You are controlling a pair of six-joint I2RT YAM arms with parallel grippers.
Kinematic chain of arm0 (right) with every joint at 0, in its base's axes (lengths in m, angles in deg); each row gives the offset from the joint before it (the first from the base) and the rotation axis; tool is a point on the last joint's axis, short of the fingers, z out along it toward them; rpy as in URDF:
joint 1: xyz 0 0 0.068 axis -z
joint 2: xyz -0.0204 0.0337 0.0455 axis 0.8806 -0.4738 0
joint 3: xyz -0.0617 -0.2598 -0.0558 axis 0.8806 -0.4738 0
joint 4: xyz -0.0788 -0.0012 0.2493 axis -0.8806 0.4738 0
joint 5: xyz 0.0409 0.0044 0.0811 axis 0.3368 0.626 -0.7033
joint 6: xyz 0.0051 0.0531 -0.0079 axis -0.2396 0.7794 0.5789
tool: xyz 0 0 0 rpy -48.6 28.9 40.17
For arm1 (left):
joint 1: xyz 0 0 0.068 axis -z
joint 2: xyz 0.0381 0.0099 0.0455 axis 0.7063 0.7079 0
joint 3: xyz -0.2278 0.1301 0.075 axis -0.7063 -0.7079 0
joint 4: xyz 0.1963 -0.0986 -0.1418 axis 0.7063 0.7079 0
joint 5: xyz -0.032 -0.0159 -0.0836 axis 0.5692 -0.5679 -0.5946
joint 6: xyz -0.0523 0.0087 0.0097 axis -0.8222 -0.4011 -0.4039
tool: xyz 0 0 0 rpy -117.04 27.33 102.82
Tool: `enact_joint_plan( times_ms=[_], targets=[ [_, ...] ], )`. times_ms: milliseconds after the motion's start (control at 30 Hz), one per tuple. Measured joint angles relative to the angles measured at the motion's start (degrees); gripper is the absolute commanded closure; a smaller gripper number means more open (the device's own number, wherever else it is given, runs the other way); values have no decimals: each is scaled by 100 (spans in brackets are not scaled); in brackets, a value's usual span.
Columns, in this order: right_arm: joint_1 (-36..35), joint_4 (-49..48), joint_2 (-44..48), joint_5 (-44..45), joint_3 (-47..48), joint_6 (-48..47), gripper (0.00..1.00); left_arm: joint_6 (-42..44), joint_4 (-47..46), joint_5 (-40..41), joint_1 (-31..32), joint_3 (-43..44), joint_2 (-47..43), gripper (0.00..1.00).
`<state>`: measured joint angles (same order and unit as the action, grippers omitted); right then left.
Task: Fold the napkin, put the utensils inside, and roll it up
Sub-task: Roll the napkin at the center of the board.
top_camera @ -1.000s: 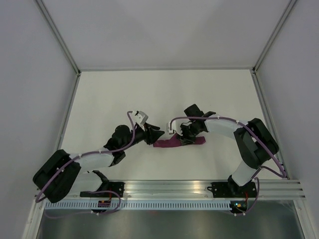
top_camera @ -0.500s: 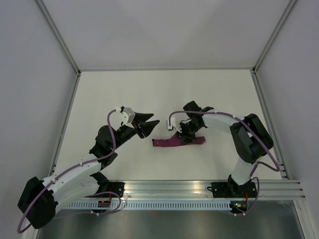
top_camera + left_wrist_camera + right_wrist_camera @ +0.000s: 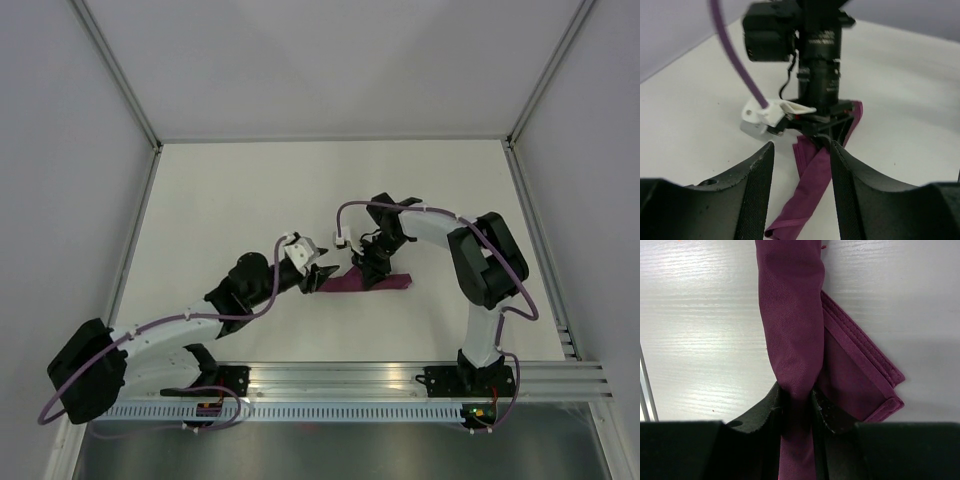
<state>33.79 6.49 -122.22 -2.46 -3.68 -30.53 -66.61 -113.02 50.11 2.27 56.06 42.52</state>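
The left gripper (image 3: 318,276) hovers with jaws spread at the napkin's (image 3: 385,283) left end; it does not touch the cloth. The napkin lies on the table (image 3: 240,190) as a narrow roll, long axis left to right, with a flat hemmed corner beside it. The right gripper (image 3: 371,266) pinches the roll, covering that stretch. The roll's inside is hidden.
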Motion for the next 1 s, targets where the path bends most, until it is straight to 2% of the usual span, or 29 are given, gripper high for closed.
enact_joint_plan(
  times_ms=[167, 367, 733, 1000],
  targets=[
    [48, 361, -275, -109, 313, 9, 89, 577, 173, 378, 621, 225, 1023, 46],
    [87, 638, -487, -184, 544, 35, 89, 1086, 184, 625, 973, 444, 2028, 41],
    [125, 975, -717, -317, 765, 79, 89, 1709, 138, 839, 1071, 1064, 3611, 41],
    [173, 1292, -879, -461, 850, 160, 89, 1978, 118, 975, 1097, 1366, 4197, 42]
  ],
)
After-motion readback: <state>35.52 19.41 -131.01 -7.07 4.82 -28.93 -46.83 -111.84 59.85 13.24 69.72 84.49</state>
